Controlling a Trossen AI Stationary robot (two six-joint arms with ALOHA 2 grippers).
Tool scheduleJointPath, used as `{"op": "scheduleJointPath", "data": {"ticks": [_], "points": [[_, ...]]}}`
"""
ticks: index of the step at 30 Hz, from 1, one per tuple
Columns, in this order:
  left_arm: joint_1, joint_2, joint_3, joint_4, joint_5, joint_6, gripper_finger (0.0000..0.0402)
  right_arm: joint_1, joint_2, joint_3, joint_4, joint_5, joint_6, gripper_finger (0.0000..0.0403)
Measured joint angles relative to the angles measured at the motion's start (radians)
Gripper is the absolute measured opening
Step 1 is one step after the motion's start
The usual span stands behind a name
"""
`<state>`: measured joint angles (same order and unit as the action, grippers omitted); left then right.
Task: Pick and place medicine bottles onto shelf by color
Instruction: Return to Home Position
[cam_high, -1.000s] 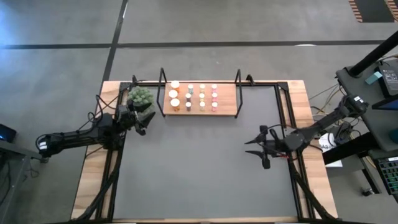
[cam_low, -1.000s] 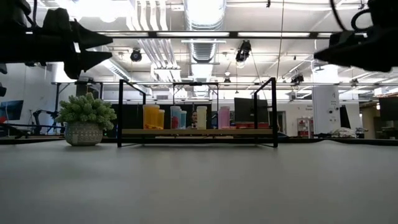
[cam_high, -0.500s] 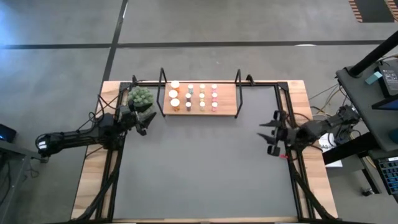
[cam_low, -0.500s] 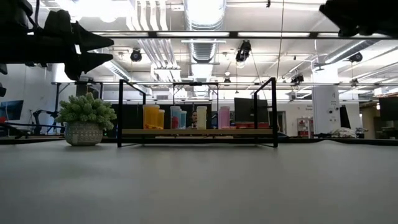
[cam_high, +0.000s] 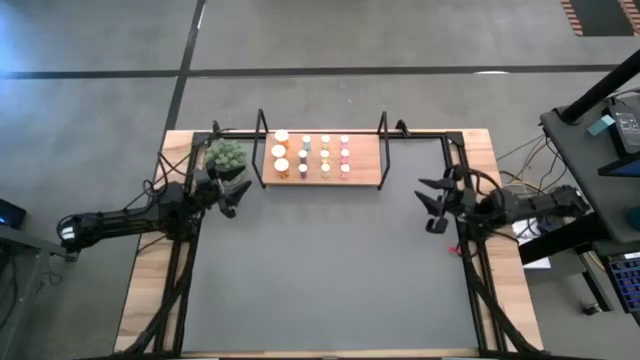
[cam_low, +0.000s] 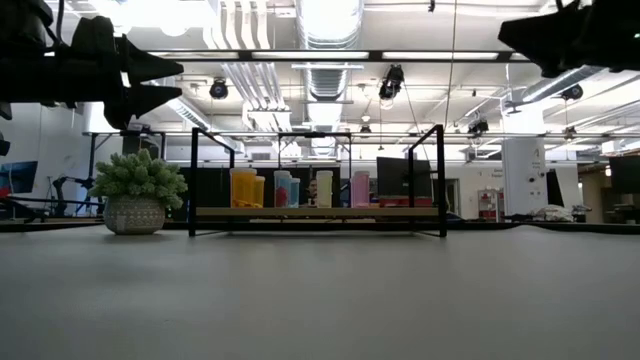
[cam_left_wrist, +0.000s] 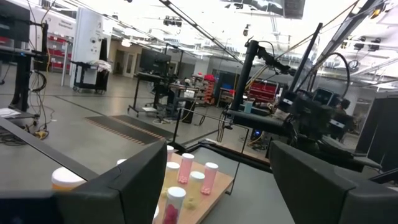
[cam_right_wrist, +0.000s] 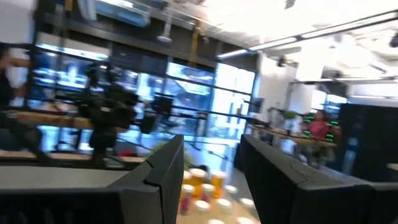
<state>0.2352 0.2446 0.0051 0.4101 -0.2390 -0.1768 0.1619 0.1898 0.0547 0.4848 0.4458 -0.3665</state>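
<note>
**Both arms clear of a sorted shelf**

The small white-capped medicine bottles (cam_high: 313, 155) are standing upright on the light wooden shelf with black wire ends (cam_high: 365, 165), at the far edge of the dark grey table mat (cam_high: 320, 270). They are grouped by colour, with orange nearest the green spiky potted plant (cam_high: 225, 153) and pink at the other end. No bottle is showing on the mat, so the sorting is probably complete. The left gripper (cam_high: 240, 195) is hovering just beside the plant, fingers spread and holding nothing. The right gripper (cam_high: 424, 205) is moving near the mat's right edge, well apart from the shelf, fingers part open and empty, leaving the bottles undisturbed
</note>
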Motion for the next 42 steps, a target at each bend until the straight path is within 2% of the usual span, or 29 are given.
{"op": "scheduleJointPath", "data": {"ticks": [9,15,42], "points": [[0.0,0.003,0.0,0.0,0.0,0.0,0.0267,-0.218,0.0,0.0,0.0,0.0,-0.009,0.0148],[0.0,0.004,0.0,0.0,0.0,0.0,0.0267,-0.299,0.003,0.0,0.003,0.0,-0.01,0.0148],[0.0,0.007,0.0,0.0,0.0,0.0,0.0267,-0.311,0.003,0.0,-0.002,0.0,0.06,0.0148]]}}
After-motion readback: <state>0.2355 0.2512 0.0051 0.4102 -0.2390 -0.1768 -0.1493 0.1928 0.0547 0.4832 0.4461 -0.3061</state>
